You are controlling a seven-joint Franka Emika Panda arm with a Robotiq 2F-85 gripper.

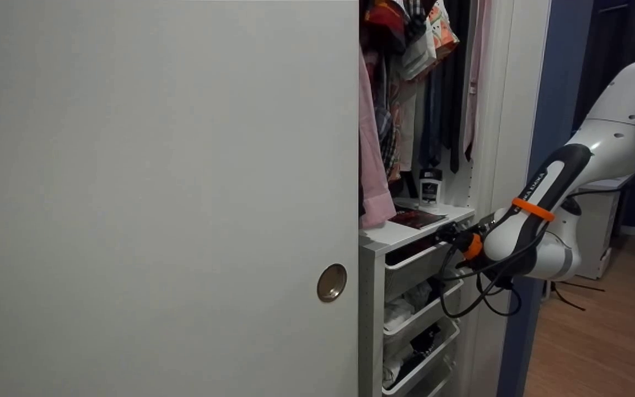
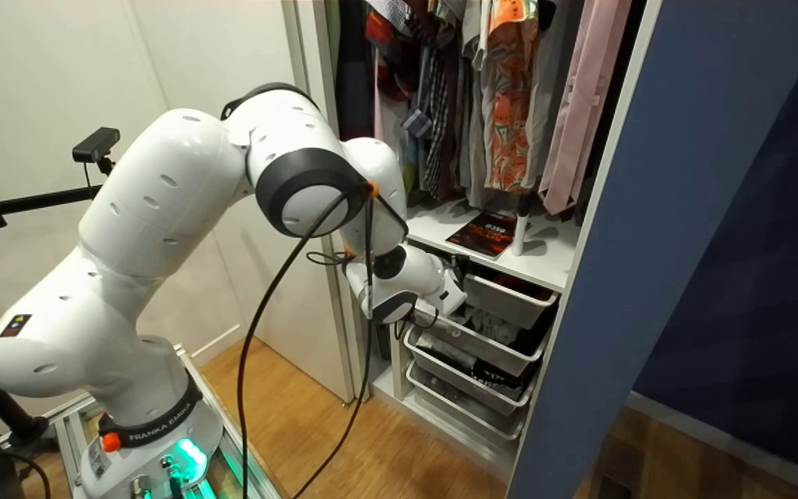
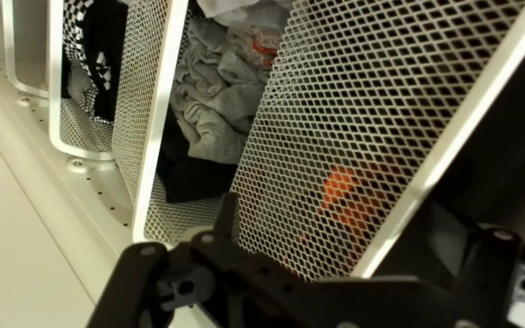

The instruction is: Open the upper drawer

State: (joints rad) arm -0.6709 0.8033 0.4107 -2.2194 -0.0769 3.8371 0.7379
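one tool (image 3: 331,209), fingers (image 3: 226,217) apart, seemingly straddles one upper drawer's (image 2: 505,303) rim (image 3: 454,146) above three drawers (image 2: 472,388).

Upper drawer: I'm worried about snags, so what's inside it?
Inside the upper drawer, the wrist view shows something orange through the mesh front; what it is cannot be told. In an exterior view, the shelf above hides the drawer's back part.

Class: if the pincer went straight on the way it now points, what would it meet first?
The pincer would probably meet the upper drawer's front rim first; the wrist view shows that rim between the open jaws, though depth is unclear.
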